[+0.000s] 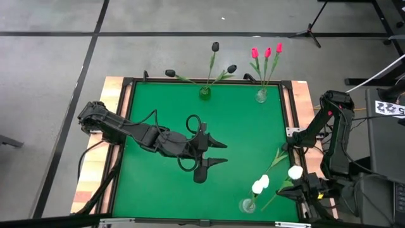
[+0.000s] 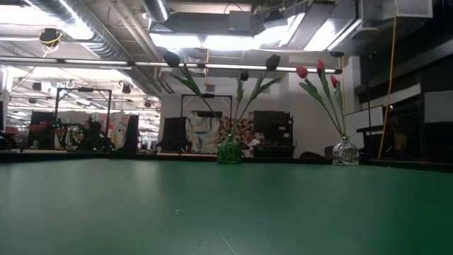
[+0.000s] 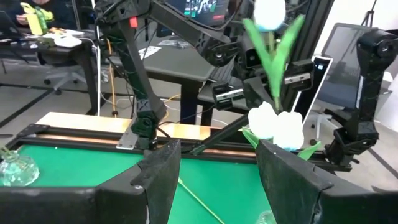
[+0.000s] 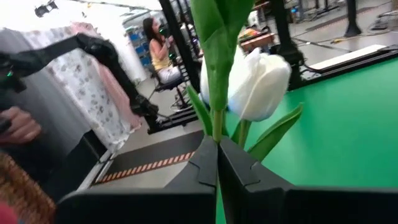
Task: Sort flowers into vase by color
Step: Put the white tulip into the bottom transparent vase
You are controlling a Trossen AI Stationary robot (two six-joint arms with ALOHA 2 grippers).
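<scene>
Pinching a white tulip (image 4: 249,84) by its stem at the desk's (image 1: 190,114) near right corner, our right pincer (image 4: 217,155) is pressed together; our left pincer (image 1: 214,153) hovers spread mid-desk.

From my low view neither arm shows, and the white flowers (image 1: 260,184) are out of frame. In the high view the right gripper (image 1: 308,192) sits among cables by the table's edge; I can make out its fingers. The clear vase (image 1: 247,206) looks faint, possibly glass.
</scene>
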